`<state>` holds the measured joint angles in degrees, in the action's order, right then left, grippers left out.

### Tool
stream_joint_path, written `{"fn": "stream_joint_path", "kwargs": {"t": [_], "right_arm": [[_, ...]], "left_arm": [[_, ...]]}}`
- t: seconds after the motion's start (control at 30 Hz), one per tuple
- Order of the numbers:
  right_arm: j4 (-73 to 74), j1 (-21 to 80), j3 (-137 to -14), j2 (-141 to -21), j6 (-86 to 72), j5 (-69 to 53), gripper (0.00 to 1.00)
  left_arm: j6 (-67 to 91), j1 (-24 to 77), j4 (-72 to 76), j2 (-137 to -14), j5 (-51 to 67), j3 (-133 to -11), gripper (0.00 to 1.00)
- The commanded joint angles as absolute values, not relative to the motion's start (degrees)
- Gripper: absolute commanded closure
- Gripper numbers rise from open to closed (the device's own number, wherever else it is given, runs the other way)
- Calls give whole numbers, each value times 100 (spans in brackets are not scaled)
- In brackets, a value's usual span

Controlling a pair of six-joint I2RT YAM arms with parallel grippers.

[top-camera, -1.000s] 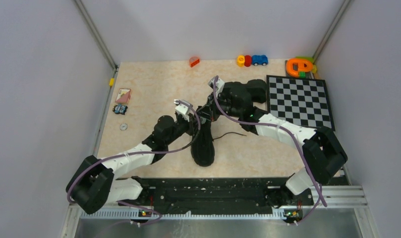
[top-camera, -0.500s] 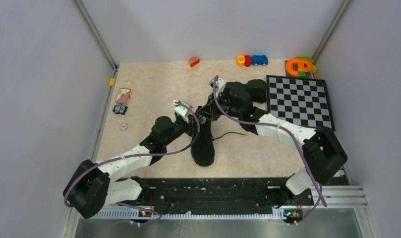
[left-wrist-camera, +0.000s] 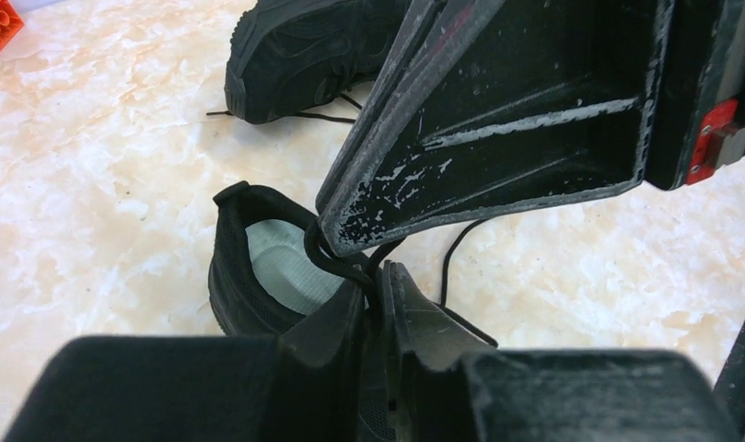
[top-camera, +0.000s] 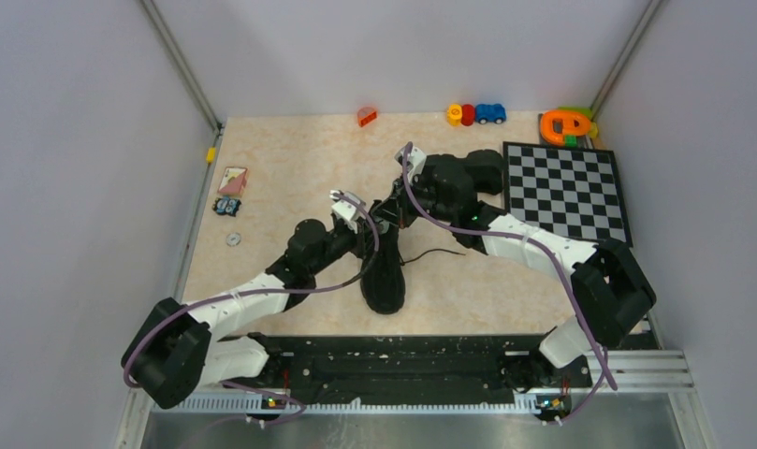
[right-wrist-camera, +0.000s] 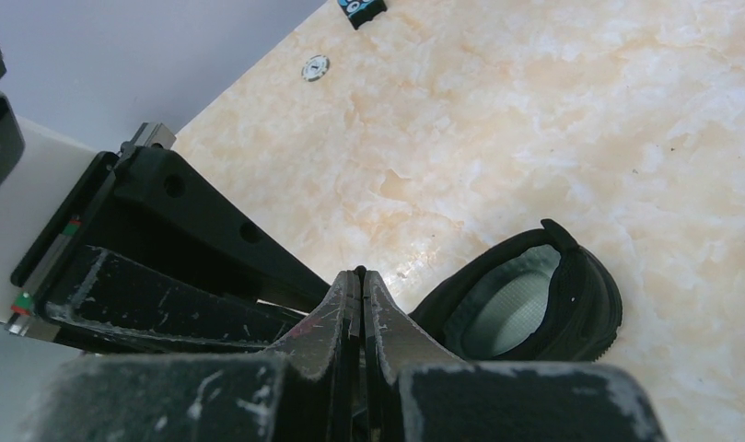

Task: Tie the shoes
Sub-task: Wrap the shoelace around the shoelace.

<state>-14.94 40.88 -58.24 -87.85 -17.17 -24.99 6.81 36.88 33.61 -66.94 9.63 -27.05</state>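
One black shoe lies at the middle of the table, its pale insole showing. Just above its lacing, my left claw is pinched on a loop of lace. My right claw meets it tip to tip, fingers pressed together; whether it grips lace I cannot tell. The other shoe lies beyond.
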Motion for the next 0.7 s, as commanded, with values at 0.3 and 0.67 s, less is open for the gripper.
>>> {"fn": "stream_joint_path", "kwargs": {"t": [0.3,0.67], "right_arm": [[-1539,4067,-5823,-8339,-1740,-2250,65],[-1663,3775,-3917,-6701,-1633,-1778,46]], "left_arm": [[483,3682,3643,-6774,1108,-2819,100],[563,3370,3487,-6823,1755,-2823,100]]}}
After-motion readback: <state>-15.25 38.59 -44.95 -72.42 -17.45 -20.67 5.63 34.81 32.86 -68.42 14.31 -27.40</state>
